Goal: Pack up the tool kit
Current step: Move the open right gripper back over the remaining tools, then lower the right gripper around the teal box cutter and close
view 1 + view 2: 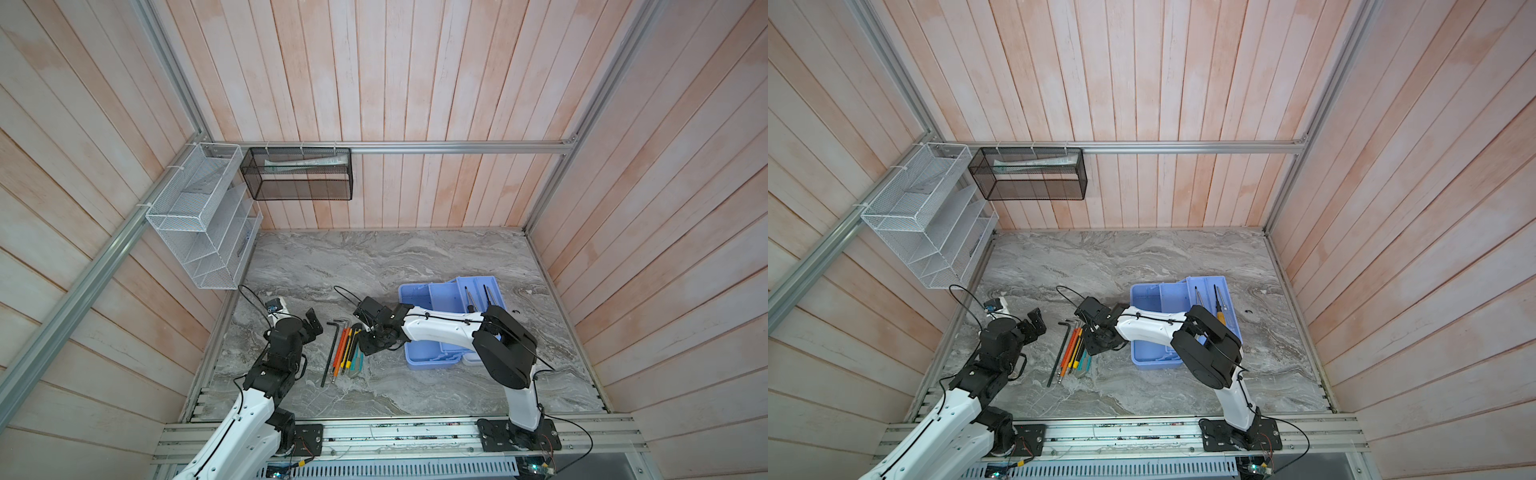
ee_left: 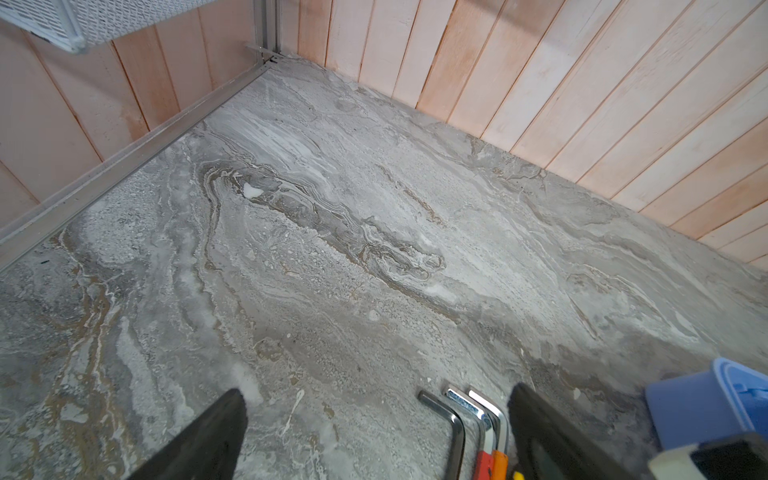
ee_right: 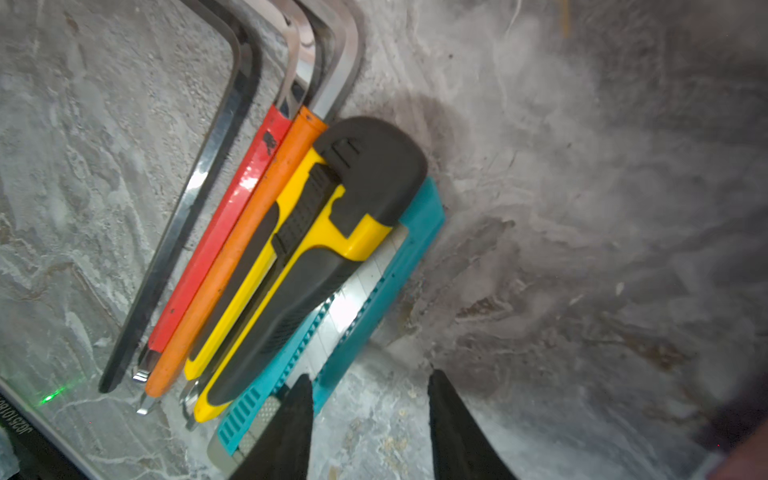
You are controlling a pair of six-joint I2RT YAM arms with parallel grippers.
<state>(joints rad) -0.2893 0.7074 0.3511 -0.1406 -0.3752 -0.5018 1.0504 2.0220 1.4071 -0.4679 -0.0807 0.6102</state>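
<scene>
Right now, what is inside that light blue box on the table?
In the light blue box, two screwdrivers lie in the far tray; the compartment beside them looks empty. The right arm covers the middle, so anything there is hidden.

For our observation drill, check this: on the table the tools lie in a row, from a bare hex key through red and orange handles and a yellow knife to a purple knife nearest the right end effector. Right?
No. The knife nearest the right end effector is teal, not purple; the right wrist view shows it. The rest is as stated.
</scene>
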